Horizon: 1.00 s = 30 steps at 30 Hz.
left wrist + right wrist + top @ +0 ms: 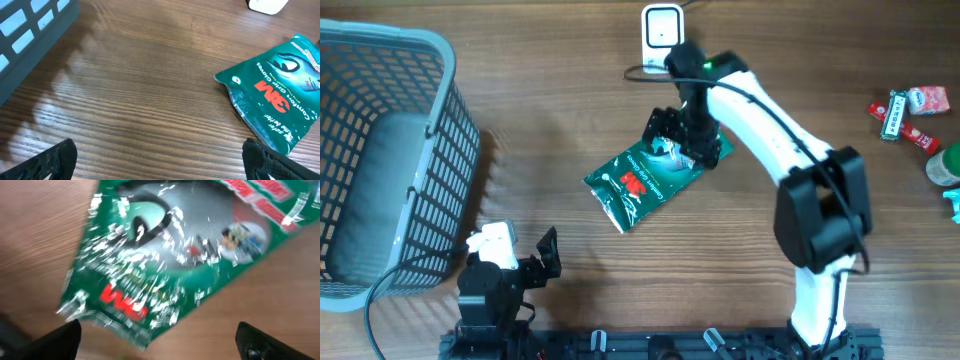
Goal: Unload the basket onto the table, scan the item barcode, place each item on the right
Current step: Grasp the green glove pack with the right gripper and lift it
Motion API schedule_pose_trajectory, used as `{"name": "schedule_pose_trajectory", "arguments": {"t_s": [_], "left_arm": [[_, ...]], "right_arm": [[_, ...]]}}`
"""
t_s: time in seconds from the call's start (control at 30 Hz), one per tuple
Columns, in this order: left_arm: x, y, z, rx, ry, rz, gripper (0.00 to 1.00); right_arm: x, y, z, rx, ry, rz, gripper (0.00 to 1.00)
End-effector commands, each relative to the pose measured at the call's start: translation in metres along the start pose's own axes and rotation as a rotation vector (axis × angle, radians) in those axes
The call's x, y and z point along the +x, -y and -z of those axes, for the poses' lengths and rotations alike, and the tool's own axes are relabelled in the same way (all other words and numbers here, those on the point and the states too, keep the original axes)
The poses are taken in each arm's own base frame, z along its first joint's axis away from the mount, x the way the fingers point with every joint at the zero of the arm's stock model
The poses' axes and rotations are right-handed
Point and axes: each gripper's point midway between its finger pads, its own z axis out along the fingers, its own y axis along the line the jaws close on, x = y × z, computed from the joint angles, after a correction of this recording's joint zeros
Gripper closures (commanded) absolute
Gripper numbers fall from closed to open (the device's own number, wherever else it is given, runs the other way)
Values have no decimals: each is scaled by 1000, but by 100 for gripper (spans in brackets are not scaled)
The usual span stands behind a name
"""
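At the centre of the brown wooden worktop point(570, 90) lies one crinkly green plastic glove packet point(638, 185). The right tool point(680, 140) hangs over its 2 o'clock end, jaws wide, gripping nothing. The left tool point(160, 165), at 7 o'clock, is equally wide and empty. Only overhead shows whole (the left wrist view crops it) one white scanner point(661, 27) at 12; both views crop one grey slatted basket point(430, 150) at 9.

place: mock shop checkout | evidence: scanner point(661, 27), grey basket point(450, 110), packaged goods point(910, 115), wooden table point(550, 90)
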Motion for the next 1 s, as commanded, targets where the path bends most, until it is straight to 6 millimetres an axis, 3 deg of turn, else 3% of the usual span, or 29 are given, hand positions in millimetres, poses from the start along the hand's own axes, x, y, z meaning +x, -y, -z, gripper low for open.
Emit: {"name": "schedule_pose_trajectory", "arguments": {"t_s": [0.0,0.13,0.27,0.43,0.47,0.53,0.57,0.6,0.73,0.8,0.9,0.97], "left_arm": [[-1,0,0,2,8,-10,0],[-1,0,0,2,8,-10,0],[-1,0,0,2,8,-10,0],[-1,0,0,2,8,-10,0],[-1,0,0,2,8,-10,0],[-1,0,0,2,8,-10,0],[-1,0,0,2,8,-10,0],[-1,0,0,2,8,-10,0],[-1,0,0,2,8,-10,0],[-1,0,0,2,8,-11,0],[-1,0,0,2,8,-10,0],[-1,0,0,2,8,-10,0]], "right_arm": [[-3,2,14,26,63,-100,1],[-8,7,-32,126,61,-190,1],[-10,-2,-56,135,75,-195,1],[8,16,-106,266,-13,-192,0],[10,23,-115,296,-30,-198,10],[12,26,-121,303,-56,-205,61],[11,25,-120,297,-55,-207,75],[9,23,-119,289,-56,-201,95],[24,2,-95,168,-205,-21,96],[44,-32,-72,-156,-383,329,96],[68,-62,-22,-625,-532,544,96],[72,-74,17,-933,-503,668,96]]}}
